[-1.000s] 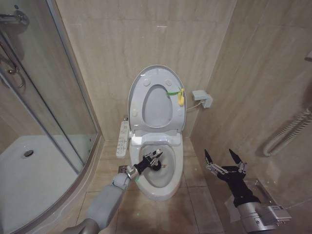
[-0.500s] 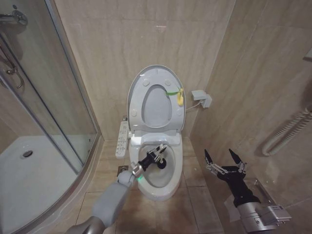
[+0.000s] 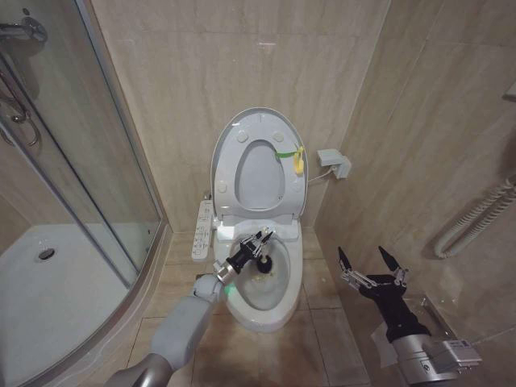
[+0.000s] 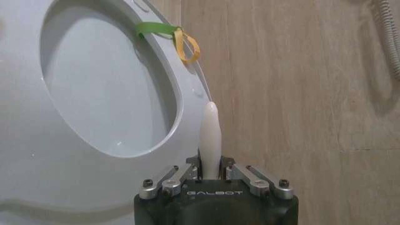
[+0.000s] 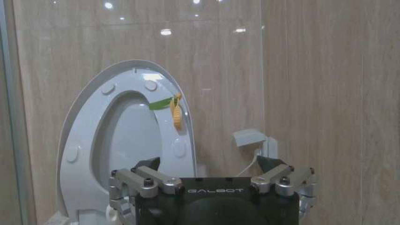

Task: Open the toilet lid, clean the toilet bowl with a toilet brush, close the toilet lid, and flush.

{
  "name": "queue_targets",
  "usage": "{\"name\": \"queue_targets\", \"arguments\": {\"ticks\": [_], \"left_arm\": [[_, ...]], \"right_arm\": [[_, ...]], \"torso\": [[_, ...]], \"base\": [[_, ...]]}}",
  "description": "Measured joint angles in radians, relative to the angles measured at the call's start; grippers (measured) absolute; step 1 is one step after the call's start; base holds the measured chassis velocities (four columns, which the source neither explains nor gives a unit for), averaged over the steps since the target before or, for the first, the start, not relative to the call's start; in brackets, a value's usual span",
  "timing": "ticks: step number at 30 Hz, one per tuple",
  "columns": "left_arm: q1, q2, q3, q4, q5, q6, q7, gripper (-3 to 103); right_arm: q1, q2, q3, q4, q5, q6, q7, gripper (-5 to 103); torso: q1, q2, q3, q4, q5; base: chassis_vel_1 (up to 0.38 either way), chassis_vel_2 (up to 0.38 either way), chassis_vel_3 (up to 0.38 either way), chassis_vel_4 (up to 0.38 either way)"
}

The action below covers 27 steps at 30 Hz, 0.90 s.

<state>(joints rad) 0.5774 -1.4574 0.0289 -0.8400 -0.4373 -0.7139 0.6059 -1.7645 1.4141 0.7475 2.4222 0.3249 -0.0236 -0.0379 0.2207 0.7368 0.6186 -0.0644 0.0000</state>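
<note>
The toilet lid (image 3: 260, 173) stands upright against the back wall, with a yellow-green tag (image 3: 295, 157) at its edge. Below it the toilet bowl (image 3: 278, 310) is uncovered. My left gripper (image 3: 260, 240) reaches over the rear part of the bowl, shut on the toilet brush (image 3: 263, 264), whose dark head hangs inside the bowl. In the left wrist view the white handle (image 4: 210, 136) sticks out from between the shut fingers (image 4: 190, 172), with the raised lid (image 4: 93, 103) behind. My right gripper (image 3: 372, 264) hovers open to the right of the toilet, and the lid (image 5: 134, 140) lies ahead of it in the right wrist view.
A glass shower enclosure (image 3: 89, 161) stands at the left. The button-panel arm (image 3: 202, 230) runs along the toilet's left side. A small white wall box (image 3: 332, 163) with a cord and a ribbed hose (image 3: 476, 218) are on the right wall, close to my right arm.
My left gripper has lifted the brush higher, with its head still inside the bowl. The right arm has stayed still.
</note>
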Motion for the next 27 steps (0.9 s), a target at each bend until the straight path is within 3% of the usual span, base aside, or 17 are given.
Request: {"name": "queue_targets", "arguments": {"ticks": [7,18,27], "left_arm": [[0.036,0.012,-0.02,0.08,-0.001,-0.009,0.033,20],[0.023,0.01,-0.003,-0.013,-0.045,0.016,-0.01,20],[0.056,0.007,-0.013,0.072,-0.034,0.007,0.02,20]], "right_arm": [[0.0,0.0,0.0,0.0,0.0,0.0,0.0,100],[0.0,0.0,0.0,0.0,0.0,0.0,0.0,100],[0.0,0.0,0.0,0.0,0.0,0.0,0.0,100]], "torso": [[0.0,0.0,0.0,0.0011,0.0],[0.0,0.0,0.0,0.0002,0.0],[0.0,0.0,0.0,0.0011,-0.0001]], "base": [[0.0,0.0,0.0,0.0],[0.0,0.0,0.0,0.0],[0.0,0.0,0.0,0.0]]}}
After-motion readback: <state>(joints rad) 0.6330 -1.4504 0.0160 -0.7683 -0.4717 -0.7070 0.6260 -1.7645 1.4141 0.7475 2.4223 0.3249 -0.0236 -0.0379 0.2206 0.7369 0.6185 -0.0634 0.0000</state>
